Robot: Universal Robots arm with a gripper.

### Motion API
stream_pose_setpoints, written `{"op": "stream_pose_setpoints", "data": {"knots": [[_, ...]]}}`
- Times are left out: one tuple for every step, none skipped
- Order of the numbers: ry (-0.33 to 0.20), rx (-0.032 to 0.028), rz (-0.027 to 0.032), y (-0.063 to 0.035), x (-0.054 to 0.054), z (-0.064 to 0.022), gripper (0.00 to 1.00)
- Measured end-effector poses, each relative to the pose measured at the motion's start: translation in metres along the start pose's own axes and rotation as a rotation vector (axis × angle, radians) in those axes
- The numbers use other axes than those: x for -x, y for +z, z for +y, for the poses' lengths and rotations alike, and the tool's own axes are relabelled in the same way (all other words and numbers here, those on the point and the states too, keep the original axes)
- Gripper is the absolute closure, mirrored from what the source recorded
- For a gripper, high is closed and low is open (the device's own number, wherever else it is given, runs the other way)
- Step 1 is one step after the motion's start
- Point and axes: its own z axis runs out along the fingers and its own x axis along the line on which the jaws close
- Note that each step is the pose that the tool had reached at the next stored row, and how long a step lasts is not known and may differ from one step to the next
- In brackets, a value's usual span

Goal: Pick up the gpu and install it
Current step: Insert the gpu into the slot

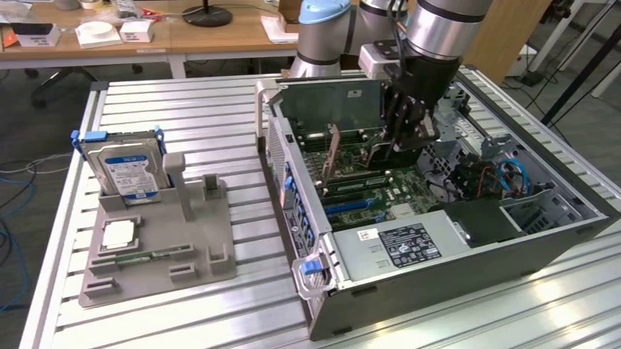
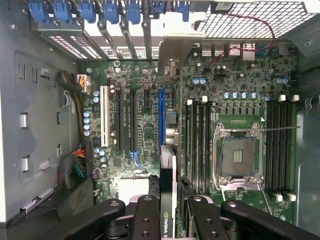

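Gripper (image 1: 412, 142) is down inside the open computer case (image 1: 543, 185), fingers closed on the gpu (image 1: 333, 151) — in the wrist view the card (image 2: 168, 200) sits edge-on between the two dark fingers (image 2: 147, 217), pinched on both faces, with a green logo strip visible on its near edge. The card stands on edge, its thin edge toward the wrist camera and its long axis running away from the gripper toward the rear wall of the case, where the silvery end bracket (image 2: 176, 47) meets the row of blue slot clips (image 2: 107, 11). It hangs over the motherboard (image 2: 235, 115), lined up with the blue expansion slot (image 2: 161, 115); cannot tell whether its lower edge is touching the slot. In the exterior view the card's narrow, brownish-looking end bracket shows upright inside the case, just beside the gripper on the exterior view's left, leaning only slightly. The empty CPU socket (image 2: 239, 157) and memory slots (image 2: 280, 145) lie to the side of the card. Outside the case on the slatted table (image 1: 194, 102), a grey holder (image 1: 160, 247) carries the hard drive (image 1: 121, 163) with its blue label, standing upright, and a small green memory stick (image 1: 150, 256) lying flat, well apart from the gripper.
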Motion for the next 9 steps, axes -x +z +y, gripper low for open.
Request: {"op": "stream_pose_setpoints", "data": {"knots": [[0.000, 0.0000, 0.0001, 0.0018, -0.0004, -0.0001, 0.74], [0.000, 0.0000, 0.0001, 0.0019, -0.0004, -0.0001, 0.74], [0.000, 0.0000, 0.0001, 0.0020, -0.0004, -0.0001, 0.74], [0.000, 0.0000, 0.0000, 0.0022, -0.0004, -0.0001, 0.74], [0.000, -0.0001, 0.0000, 0.0024, -0.0004, -0.0001, 0.74], [0.000, -0.0001, -0.0001, 0.0027, -0.0004, -0.0001, 0.74], [0.000, 0.0000, 0.0000, 0.0030, -0.0004, -0.0001, 0.74], [0.000, 0.0000, 0.0001, 0.0033, -0.0004, -0.0001, 0.74], [0.000, 0.0000, 0.0000, 0.0037, -0.0004, -0.0001, 0.74]]}}
